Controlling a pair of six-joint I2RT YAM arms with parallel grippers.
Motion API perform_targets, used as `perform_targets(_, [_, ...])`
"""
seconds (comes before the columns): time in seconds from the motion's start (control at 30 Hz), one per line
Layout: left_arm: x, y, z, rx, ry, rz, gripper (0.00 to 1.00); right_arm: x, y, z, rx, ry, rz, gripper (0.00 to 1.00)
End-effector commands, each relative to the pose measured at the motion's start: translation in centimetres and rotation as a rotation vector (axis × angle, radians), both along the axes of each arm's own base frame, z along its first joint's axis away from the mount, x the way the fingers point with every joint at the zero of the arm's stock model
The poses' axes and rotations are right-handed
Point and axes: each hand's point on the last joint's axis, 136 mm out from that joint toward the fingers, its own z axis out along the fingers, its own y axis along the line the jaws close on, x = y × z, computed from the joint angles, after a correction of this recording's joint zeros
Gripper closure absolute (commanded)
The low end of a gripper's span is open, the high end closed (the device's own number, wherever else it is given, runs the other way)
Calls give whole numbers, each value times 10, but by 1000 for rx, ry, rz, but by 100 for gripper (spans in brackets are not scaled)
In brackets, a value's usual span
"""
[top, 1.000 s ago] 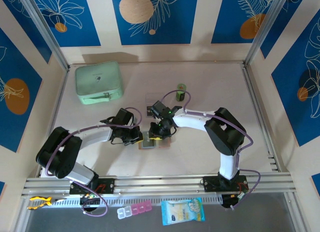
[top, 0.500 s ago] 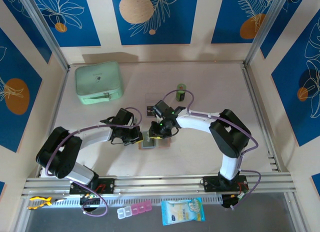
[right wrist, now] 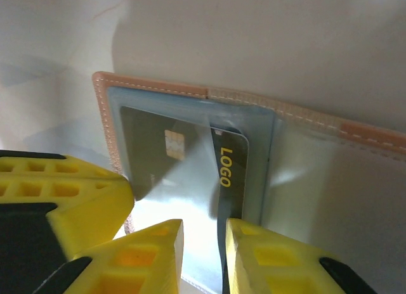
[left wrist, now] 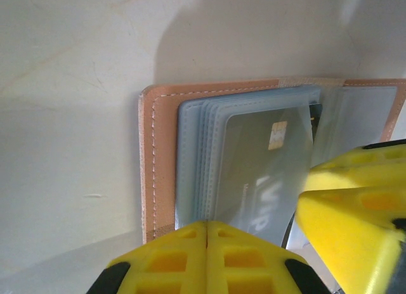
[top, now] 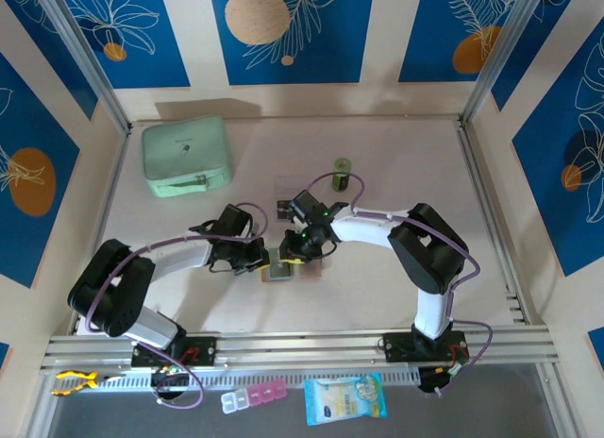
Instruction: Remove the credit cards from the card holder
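The tan card holder (top: 283,267) lies open on the table between both arms, its grey sleeves (left wrist: 196,154) fanned. A grey credit card (left wrist: 263,173) with a chip and "VIP" sits in a sleeve. My left gripper (left wrist: 207,240) is shut, its tips at the near edge of the sleeves, and it is seen from above (top: 257,260). My right gripper (right wrist: 203,243) stands narrowly open astride the edge of a black "LOGO" credit card (right wrist: 229,173) and a lifted clear sleeve. It is over the holder (top: 300,246).
A mint-green zip case (top: 186,155) sits at the back left and a green cylinder (top: 343,176) behind the right arm. A small dark card (top: 284,209) and a white slip (top: 286,186) lie behind the holder. A pill box (top: 253,396) and blue packet (top: 344,397) lie below the rail.
The right arm's elbow shifted slightly outward and back. Both grippers stay at the card holder.
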Motion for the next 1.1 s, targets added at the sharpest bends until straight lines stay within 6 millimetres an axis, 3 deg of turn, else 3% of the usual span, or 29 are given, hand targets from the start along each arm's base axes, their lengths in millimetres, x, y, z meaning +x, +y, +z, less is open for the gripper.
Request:
perform_targets(0.0, [1, 5, -4, 29, 14, 0, 97, -5, -2, -6, 1, 34, 15, 75])
perform_targets(0.33, [1, 4, -4, 27, 14, 0, 97, -8, 8, -3, 103, 63, 25, 78])
perform_targets(0.63, [1, 5, -1, 24, 10, 1, 95, -7, -14, -18, -9, 85, -25, 78])
perform_targets(1.07, [0, 6, -2, 27, 12, 2, 94, 0, -17, -3, -38, -5, -1, 78])
